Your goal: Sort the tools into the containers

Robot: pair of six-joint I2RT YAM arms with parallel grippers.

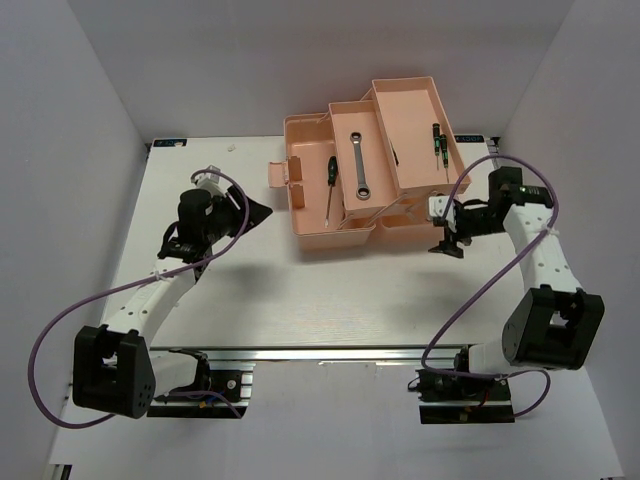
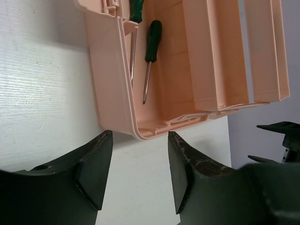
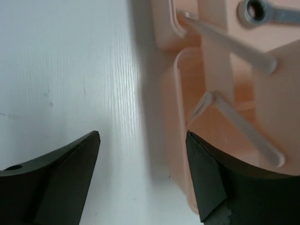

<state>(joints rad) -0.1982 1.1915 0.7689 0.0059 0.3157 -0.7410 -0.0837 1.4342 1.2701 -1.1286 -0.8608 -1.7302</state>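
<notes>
- The toolbox [image 1: 325, 243] stands open on the table [image 1: 300, 310] with its trays swung out, and every tool I can count is inside it. Two screwdrivers [image 2: 152, 36] lie in its deep bottom compartment, the wrench [image 1: 358, 166] in its middle tray, and the other two screwdrivers [image 1: 436, 141] in its outermost tray.
- The left gripper [image 2: 138, 174] hovers just off the toolbox's bottom-compartment end, jaws partly open with nothing between them.
- The right gripper [image 3: 143, 169] is beside the toolbox's opposite near corner, wide apart and also empty. One finger [image 3: 204, 178] sits right at the pink wall; I can't tell whether it touches.
- The sorting looks about finished to me, so the danger is the box itself. A sideways move by the right arm could catch that corner or the thin tray links [image 3: 243, 133], shove the toolbox and rattle the tools about.
- Closing those jaws here would likely pinch the wall.
- If the split screwdrivers need regrouping, reaching under the overhanging trays risks a snag.
</notes>
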